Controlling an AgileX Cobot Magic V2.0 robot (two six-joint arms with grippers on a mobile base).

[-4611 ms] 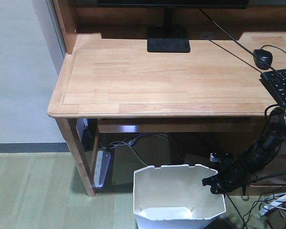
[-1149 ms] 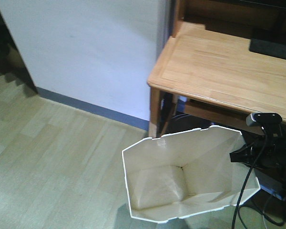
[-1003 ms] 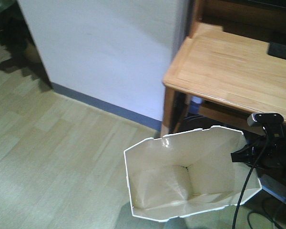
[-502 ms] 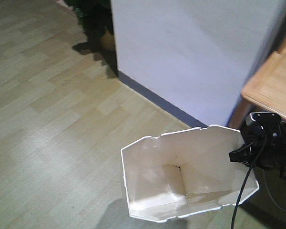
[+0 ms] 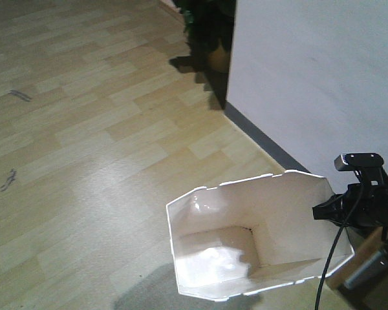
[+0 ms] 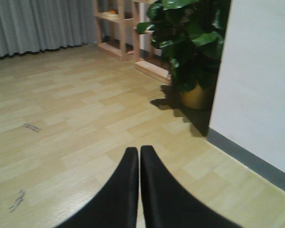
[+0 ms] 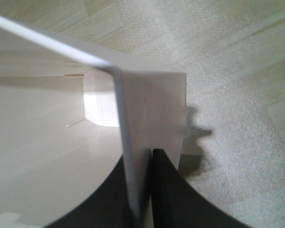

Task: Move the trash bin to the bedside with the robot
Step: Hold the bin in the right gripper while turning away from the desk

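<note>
mid-carry: right pincer (image 5: pixel 324 211) clamps the rim of the trash bin (image 5: pixel 281 216), just beside the wall (image 5: pixel 310 77); left pincer (image 6: pixel 139 154) closed on nothing. no bed in view, so the carry likely must go on.

Black arm (image 5: pixel 368 208) at the frame's right edge, blocky and matte, small black camera box (image 5: pixel 359 159) on top, thin black cable (image 5: pixel 330 258) trailing below. Left gripper (image 6: pixel 139 151): smooth black curved fingers. Right gripper (image 7: pixel 142 164): same black curves.
</note>
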